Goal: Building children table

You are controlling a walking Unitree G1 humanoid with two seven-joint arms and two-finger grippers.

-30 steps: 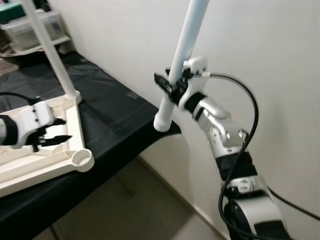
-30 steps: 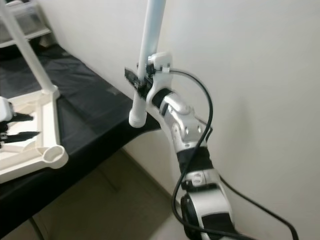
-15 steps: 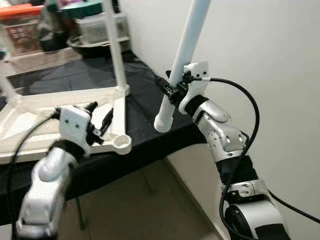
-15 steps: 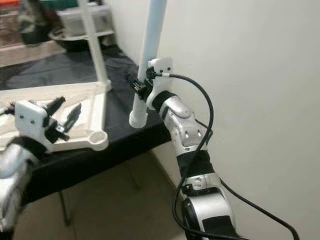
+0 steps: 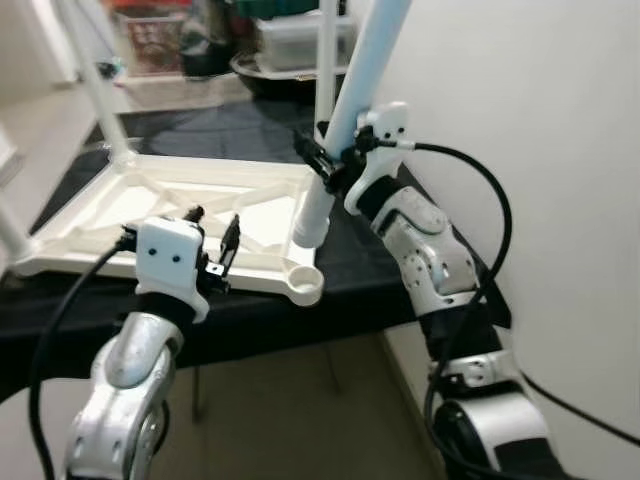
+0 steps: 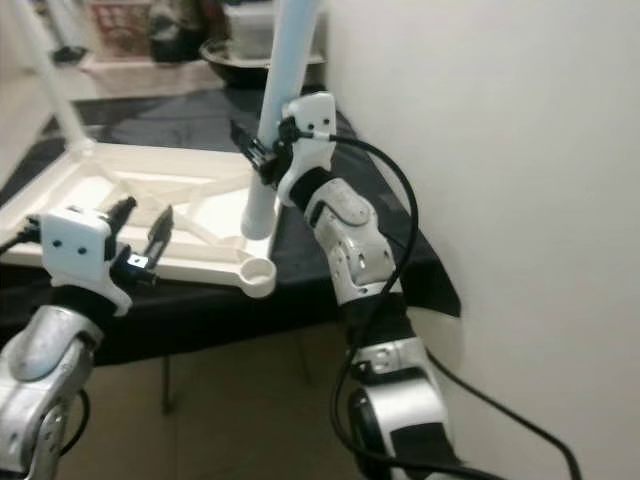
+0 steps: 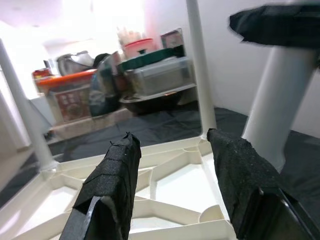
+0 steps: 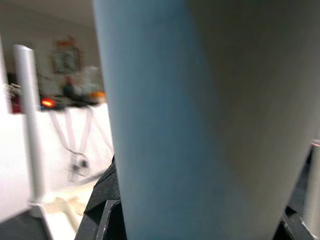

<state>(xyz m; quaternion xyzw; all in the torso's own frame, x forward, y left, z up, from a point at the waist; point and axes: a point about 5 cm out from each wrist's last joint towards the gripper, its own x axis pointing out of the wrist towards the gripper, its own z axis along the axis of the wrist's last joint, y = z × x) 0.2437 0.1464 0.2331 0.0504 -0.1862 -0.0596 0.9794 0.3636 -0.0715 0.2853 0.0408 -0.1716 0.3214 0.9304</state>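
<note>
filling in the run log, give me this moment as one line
right claw: shut on white plastic table leg | left claw: open, by empty corner socket | upturned white tabletop frame on black cloth

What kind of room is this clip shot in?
Probably a lived-in home storage or utility room: a black-covered work table against a white wall, with clear plastic storage boxes and household clutter stacked behind it.
</note>
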